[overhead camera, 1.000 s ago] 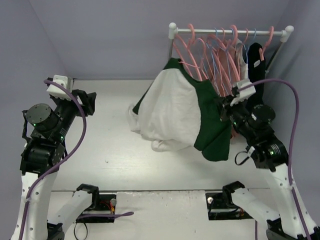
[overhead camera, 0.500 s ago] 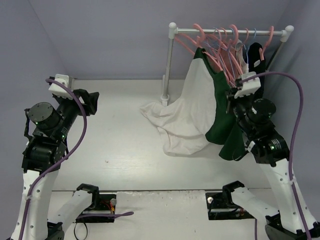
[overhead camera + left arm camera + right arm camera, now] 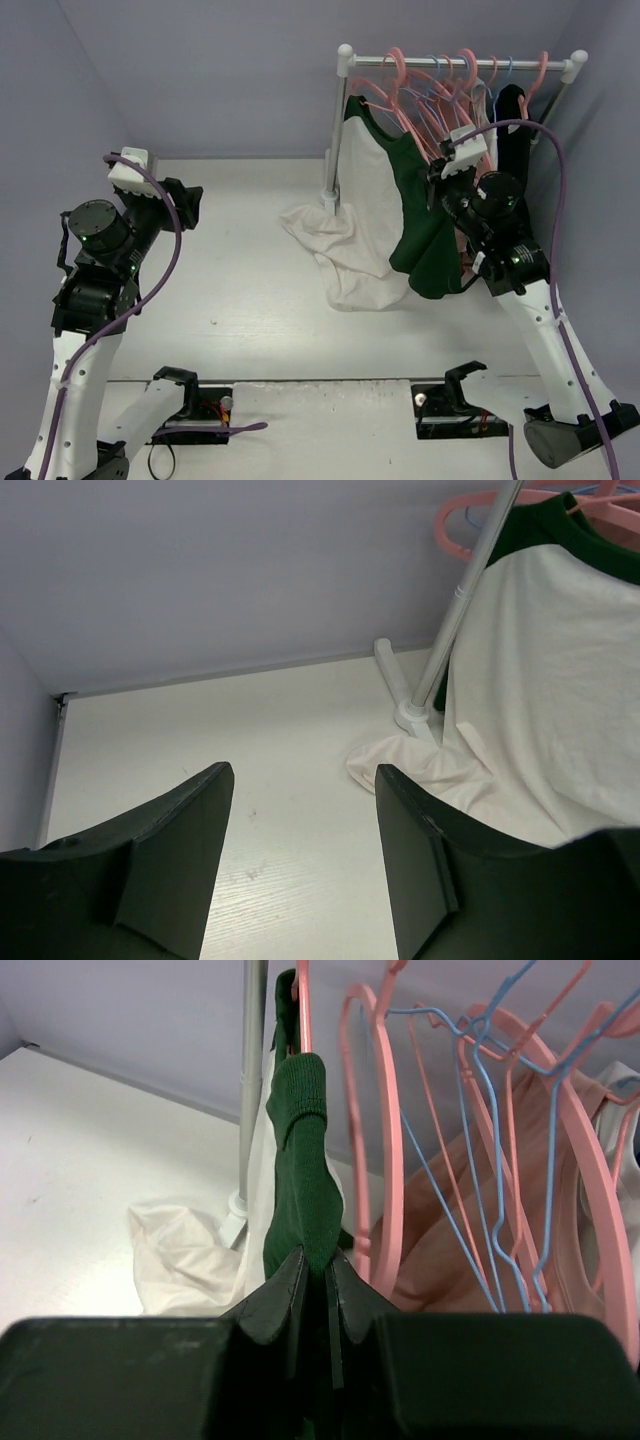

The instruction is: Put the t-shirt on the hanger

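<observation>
Right tool [image 3: 318, 1260] is clamped on 1 dark green sleeve of the t-shirt [image 3: 365, 190], which hangs at the bench's [image 3: 230, 290] far right corner. Its hem pools on the bench. Left tool [image 3: 300, 775] sits apart, empty, by the left edge. Best to ease the sleeve over the hanger [image 3: 303, 1000] shoulder without yanking. Cloth hides the hanger's far shoulder, so seating is unclear.

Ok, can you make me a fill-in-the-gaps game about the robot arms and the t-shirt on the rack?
1. The right arm's fingers are pinching a dark ____ part of the t-shirt.
2. The left arm's fingers hold nothing and are ____.
3. The t-shirt's bottom edge lies bunched on the white ____.
4. At the right end of the rail hangs a ____ garment.

Missing words: green, open, table, black.
</observation>
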Action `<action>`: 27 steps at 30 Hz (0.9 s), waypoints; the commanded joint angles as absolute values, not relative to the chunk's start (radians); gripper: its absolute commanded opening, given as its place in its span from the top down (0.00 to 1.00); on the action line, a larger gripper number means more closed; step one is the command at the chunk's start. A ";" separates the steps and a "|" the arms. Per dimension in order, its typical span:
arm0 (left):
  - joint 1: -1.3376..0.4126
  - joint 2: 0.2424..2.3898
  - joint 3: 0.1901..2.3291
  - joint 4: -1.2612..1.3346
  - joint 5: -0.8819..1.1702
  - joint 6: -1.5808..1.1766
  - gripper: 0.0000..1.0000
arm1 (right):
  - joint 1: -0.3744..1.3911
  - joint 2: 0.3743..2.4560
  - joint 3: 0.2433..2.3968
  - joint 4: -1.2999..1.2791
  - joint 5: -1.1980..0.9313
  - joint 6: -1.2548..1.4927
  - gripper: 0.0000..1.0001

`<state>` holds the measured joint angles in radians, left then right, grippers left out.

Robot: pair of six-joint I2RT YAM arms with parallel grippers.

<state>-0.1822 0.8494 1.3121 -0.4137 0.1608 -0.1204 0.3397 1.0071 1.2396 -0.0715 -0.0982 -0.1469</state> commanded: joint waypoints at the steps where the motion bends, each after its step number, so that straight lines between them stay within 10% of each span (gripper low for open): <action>1: -0.186 0.857 1.315 -0.335 0.173 -0.132 0.46 | 0.334 1.081 1.325 0.212 -0.058 -0.130 1.00; 27: -0.193 0.831 1.201 -0.342 0.185 -0.142 0.46 | 0.343 1.360 1.256 0.526 0.017 0.000 1.00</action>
<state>-0.1872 0.8341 1.1952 -0.4145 0.1672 -0.1222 0.3401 1.3891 1.2666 0.3312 0.0044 -0.0242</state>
